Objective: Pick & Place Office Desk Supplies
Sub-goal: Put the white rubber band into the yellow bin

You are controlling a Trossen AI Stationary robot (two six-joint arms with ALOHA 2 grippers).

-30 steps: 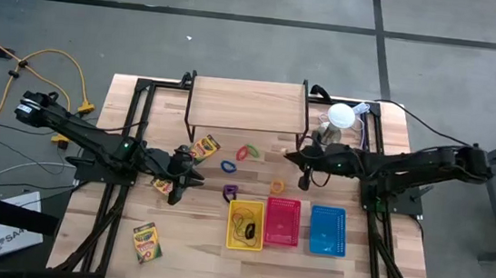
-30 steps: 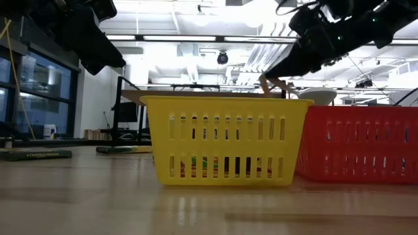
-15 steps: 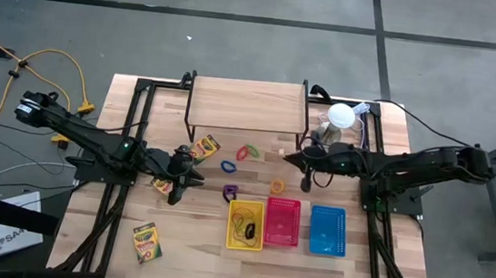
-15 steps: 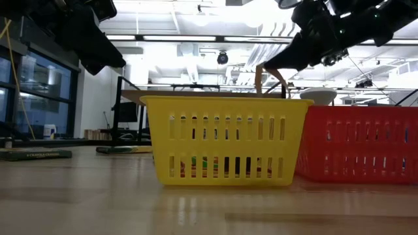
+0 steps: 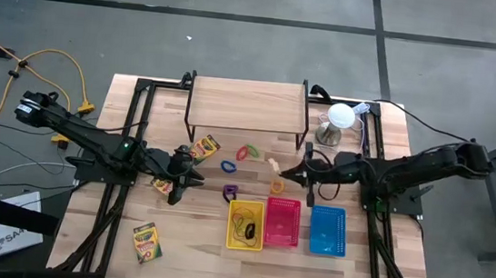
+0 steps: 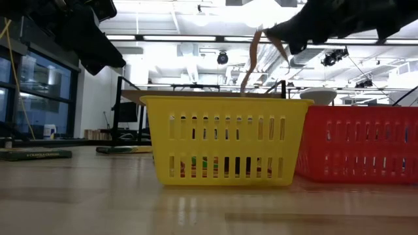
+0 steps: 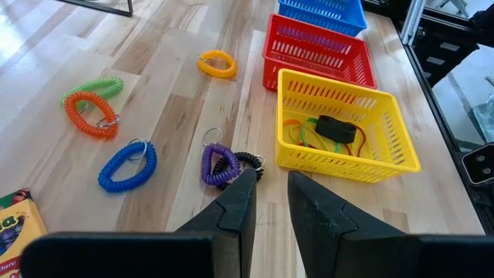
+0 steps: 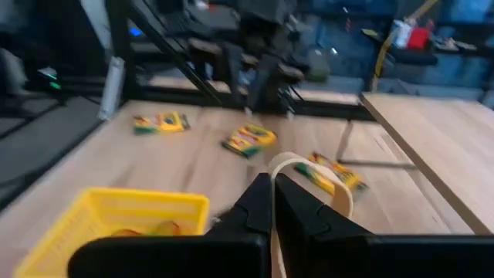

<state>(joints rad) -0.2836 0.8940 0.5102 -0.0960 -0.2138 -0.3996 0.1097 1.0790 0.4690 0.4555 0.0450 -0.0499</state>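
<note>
Just behind the red basket (image 5: pixel 282 222), I am holding my right gripper (image 5: pixel 283 172) raised off the table, its fingers pinched tight on a tan rubber band (image 6: pixel 251 57) that is dangling in a loop beneath them. Farther from the red basket, past the yellow basket (image 7: pixel 346 128), I am keeping my left gripper (image 7: pixel 267 202) hovering with a narrow gap between its fingers and nothing in them, just short of a purple coil ring (image 7: pixel 219 164). Inside the yellow basket, rubber bands and a dark clip (image 7: pixel 336 128) are lying.
</note>
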